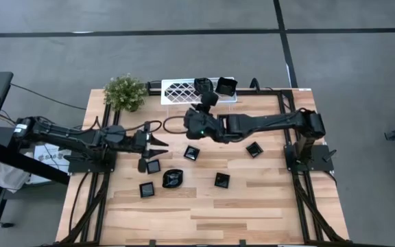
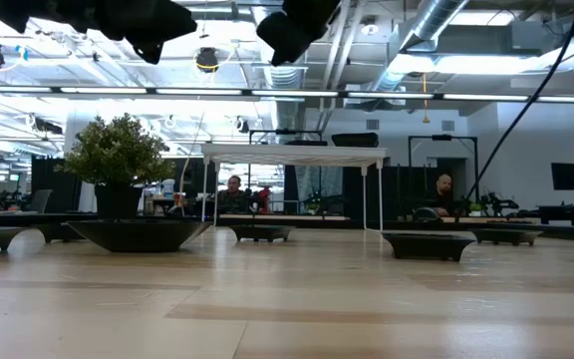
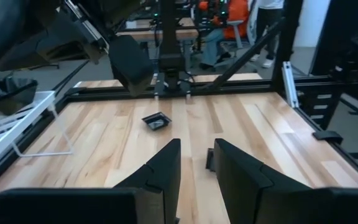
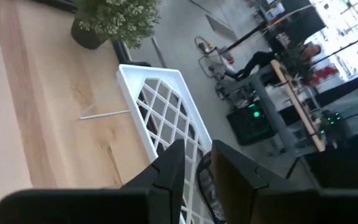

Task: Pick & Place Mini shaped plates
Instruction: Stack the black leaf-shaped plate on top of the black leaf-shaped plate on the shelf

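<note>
Black and glossy, a plate (image 1: 226, 86) rests on the far end of the rack (image 1: 184, 90), free of the parted fingers of my right gripper (image 1: 211, 96). It looks already set down. A second dark shape (image 1: 202, 84) sits beside it over the lattice. It may be a plate already placed, but I cannot tell.

Six plates lie loose on the table (image 1: 266, 206):
- one (image 1: 192, 152) under my right forearm
- one (image 1: 254, 149) to the right
- one (image 1: 222, 180) nearer the front
- three at the left (image 1: 153, 166), (image 1: 173, 179), (image 1: 147, 189)

My left gripper (image 1: 160, 143) hovers just beside that left group, fingers a little apart and empty. I judge the job barely begun, with most plates left to move.
</note>
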You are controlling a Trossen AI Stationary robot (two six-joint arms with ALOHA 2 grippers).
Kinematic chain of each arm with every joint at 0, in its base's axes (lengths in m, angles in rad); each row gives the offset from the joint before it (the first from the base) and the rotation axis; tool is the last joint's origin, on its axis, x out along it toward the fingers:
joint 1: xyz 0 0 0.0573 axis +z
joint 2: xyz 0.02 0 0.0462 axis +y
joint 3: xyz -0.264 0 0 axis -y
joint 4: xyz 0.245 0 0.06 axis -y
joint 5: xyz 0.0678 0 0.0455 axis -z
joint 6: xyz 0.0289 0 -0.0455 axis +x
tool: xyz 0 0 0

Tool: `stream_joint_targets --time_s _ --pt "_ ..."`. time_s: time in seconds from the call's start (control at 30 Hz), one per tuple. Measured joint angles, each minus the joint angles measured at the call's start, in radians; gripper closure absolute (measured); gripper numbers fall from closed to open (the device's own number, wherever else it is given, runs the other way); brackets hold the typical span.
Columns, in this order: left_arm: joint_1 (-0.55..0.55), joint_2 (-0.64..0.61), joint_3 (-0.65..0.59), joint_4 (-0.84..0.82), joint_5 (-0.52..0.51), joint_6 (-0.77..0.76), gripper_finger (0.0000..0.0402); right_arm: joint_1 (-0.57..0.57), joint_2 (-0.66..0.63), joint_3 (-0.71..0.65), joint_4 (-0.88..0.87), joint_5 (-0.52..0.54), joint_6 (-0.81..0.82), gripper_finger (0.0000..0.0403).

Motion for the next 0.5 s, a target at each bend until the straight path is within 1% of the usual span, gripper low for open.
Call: stream_joint_targets --time_s 0.13,0.2,0.4,0.5 --pt "-0.018 0.004 0.0 0.01 0.001 0.003 0.0302 0.035 0.0 0.0 -0.01 0.009 0.0 0.0327" --pt "-0.019 0.026 0.0 0.029 0.002 0.003 0.0302 0.048 0.0 0.0 -0.026 0.009 0.0 0.0327" --pt "-0.001 0.175 0.0 0.129 0.0 0.023 0.0302 0.055 -0.016 0.001 -0.11 0.009 0.063 0.0327" --pt "0.018 0.239 0.019 0.133 -0.004 0.039 0.0302 0.054 -0.045 -0.006 -0.178 0.009 0.121 0.0327"
